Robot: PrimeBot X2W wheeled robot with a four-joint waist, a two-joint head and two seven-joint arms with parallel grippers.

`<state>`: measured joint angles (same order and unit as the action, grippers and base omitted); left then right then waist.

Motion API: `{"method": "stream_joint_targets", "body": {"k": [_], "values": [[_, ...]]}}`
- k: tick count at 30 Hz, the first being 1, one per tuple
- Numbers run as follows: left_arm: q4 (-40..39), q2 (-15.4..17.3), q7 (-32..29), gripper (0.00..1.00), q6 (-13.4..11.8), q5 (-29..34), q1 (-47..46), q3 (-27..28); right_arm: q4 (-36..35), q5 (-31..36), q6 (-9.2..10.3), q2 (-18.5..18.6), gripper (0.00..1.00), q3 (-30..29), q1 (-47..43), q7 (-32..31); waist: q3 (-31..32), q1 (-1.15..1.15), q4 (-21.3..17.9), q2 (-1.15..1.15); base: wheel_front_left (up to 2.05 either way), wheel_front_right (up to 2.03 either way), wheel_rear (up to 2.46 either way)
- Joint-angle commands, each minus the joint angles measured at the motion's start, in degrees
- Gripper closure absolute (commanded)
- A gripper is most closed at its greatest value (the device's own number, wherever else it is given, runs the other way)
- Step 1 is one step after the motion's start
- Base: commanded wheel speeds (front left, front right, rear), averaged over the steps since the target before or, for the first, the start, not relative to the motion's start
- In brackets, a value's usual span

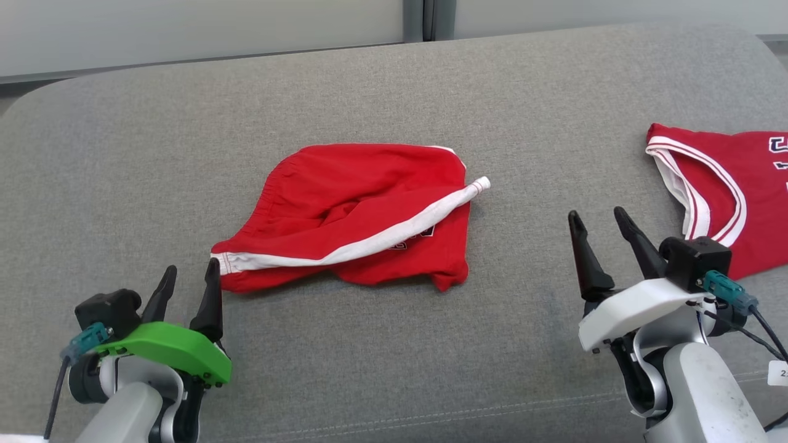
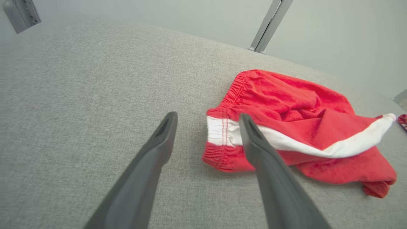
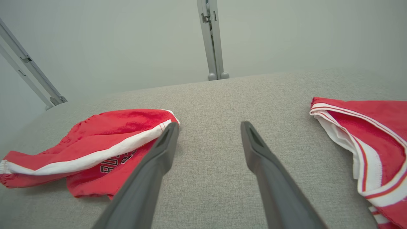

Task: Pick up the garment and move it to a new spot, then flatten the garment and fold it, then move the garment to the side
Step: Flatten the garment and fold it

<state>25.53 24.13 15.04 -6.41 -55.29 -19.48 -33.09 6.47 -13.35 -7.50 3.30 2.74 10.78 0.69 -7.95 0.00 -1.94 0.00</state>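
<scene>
Your left end effector point(image 1: 191, 266) stands open with nothing in it, its tips just beside the waistband corner of the red shorts point(image 1: 369, 197), probably placed there to take that corner. The shorts lie crumpled mid-cushion (not yet flattened). Your right end effector point(image 1: 597, 213) is open too, over the bare grey cushion point(image 1: 123, 154) between shorts and jersey point(image 1: 732, 184). A pale wall point(image 1: 184, 31) stands behind.

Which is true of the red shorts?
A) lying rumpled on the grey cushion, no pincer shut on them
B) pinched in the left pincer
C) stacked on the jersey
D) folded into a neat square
A: the red shorts lie rumpled on the grey cushion. The left pincer and right pincer both stand open with nothing between their fingers, and the jersey lies apart.
</scene>
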Motion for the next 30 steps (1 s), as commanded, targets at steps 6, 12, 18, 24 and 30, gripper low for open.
{"method": "stream_joint_targets", "body": {"k": [6, 12, 18, 24, 30], "values": [[-10.6, -1.4, 0.1, 0.00, -3.8, 6.7, 7.5, 5.7, -1.1, 1.2, 0.02, 0.2, 0.00, -1.0, 0.0, 1.4, 2.3, 0.00, 0.5, 0.00, 0.00, 0.00, 0.00], [-19.2, -2.8, 0.1, 0.00, -7.4, 11.3, 15.0, 9.1, -2.8, 1.9, 0.02, 0.0, 0.00, -1.1, -1.6, 1.9, 5.7, 0.00, 0.4, 0.00, 0.00, 0.00, 0.00], [-24.0, -1.5, 0.0, 0.00, -10.1, 13.4, 20.7, 9.5, -4.6, 2.0, 0.02, -0.2, 0.00, -0.9, -4.2, 1.5, 8.9, 0.00, 0.7, 0.00, 0.00, 0.00, 0.00], [-26.5, 0.3, -0.7, 0.00, -11.6, 13.2, 23.9, 10.0, -5.3, 1.8, 0.02, -0.3, 0.00, -1.1, -6.6, 1.7, 11.0, 0.00, 1.0, 0.00, 0.00, 0.00, 0.00], [-28.0, 0.7, -1.0, 0.00, -12.4, 12.9, 25.1, 10.1, -4.9, 1.2, 0.02, -0.4, 0.00, -1.0, -8.3, 1.8, 12.0, 0.00, 1.1, 0.00, 0.00, 0.00, 0.00]]}}
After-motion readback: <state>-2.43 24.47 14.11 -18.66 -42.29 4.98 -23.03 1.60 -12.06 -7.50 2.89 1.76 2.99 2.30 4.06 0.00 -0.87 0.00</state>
